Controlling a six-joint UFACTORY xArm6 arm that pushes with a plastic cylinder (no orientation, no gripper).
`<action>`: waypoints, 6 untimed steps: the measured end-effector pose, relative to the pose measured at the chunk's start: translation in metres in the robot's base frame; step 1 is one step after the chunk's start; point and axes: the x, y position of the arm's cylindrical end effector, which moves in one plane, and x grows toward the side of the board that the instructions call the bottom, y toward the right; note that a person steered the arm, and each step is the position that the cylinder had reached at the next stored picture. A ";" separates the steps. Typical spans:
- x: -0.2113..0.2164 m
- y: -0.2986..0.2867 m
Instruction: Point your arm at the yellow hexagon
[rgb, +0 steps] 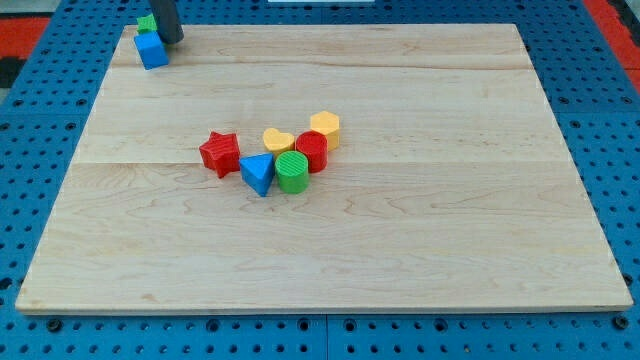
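Looking across the only camera view, my tip (172, 40) sits at the wooden board's (430, 250) top-left corner, just beside a blue block (152, 51) and a green block (147, 22) whose shapes are partly hidden by the rod. It is a bare rod, with nothing to open or close, and it touches no cluster block.

The yellow hexagon (325, 128) lies near the board's middle, at the upper-right end of a cluster, touching a red cylinder (311, 151). A yellow heart (279, 140), green cylinder (292, 172), blue triangle (257, 173) and red star (220, 153) make up the rest.

I judge the task barely begun: tip and hexagon are well apart.

Open wood runs between them along the view's top, so approaching from above the hexagon should avoid the other 5. Bare board surrounds the cluster, and no edge crowds it.
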 end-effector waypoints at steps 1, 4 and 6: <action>-0.001 0.038; 0.098 0.160; 0.135 0.244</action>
